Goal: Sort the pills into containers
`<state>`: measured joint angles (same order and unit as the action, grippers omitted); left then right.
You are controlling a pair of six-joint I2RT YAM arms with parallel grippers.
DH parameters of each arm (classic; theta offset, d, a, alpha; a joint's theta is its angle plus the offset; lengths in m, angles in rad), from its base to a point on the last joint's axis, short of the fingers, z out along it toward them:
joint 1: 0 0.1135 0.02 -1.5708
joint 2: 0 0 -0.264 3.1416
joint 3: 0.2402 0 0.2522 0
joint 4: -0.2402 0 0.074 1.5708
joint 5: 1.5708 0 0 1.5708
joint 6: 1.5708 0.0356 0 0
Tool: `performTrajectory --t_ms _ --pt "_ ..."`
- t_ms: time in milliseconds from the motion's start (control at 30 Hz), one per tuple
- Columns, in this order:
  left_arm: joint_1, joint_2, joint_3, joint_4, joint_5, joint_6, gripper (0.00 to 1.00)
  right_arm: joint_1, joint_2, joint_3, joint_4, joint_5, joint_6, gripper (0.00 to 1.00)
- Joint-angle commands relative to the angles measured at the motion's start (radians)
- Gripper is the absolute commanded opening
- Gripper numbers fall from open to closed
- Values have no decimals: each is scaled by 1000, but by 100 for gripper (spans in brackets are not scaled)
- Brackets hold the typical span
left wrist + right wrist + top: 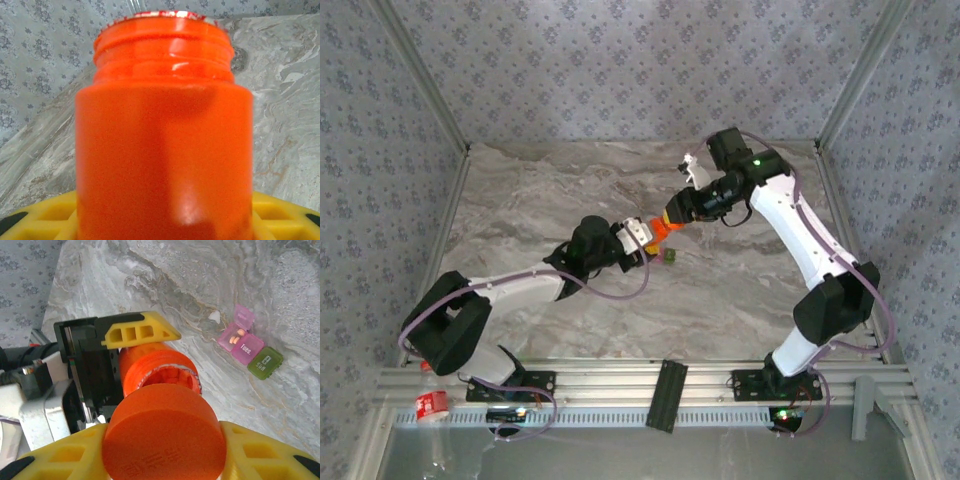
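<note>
Background only: table, enclosure, bits on the front rails.
Grey-veined marble tabletop (550, 190), with grey floral-print wall panels (620, 70) on three sides. Bare metal posts run up from the back-left (420, 75) and back-right (865, 72) corners. Slotted aluminium rails (610, 385) span the near edge, and a black flat bar (666, 395) lies across them near the middle, slightly tilted. A red-and-white item (432, 403) sits at the rails' left end; can't tell what it is. A grey bracket (868, 405) is at the right end.
</note>
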<state>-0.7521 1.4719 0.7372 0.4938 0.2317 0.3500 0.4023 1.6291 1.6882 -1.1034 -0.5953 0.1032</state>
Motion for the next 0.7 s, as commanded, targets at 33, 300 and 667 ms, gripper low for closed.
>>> performTrajectory --t_ms 33,300,667 --pt "17 -55 4 56 81 -24 0 7 5 -20 -12 -46 -34 33" --pt "24 -74 10 40 126 -31 0 22 15 -22 3 -86 -39 32" --pt "25 -80 16 28 152 -34 0 35 27 -25 23 -115 -37 32"
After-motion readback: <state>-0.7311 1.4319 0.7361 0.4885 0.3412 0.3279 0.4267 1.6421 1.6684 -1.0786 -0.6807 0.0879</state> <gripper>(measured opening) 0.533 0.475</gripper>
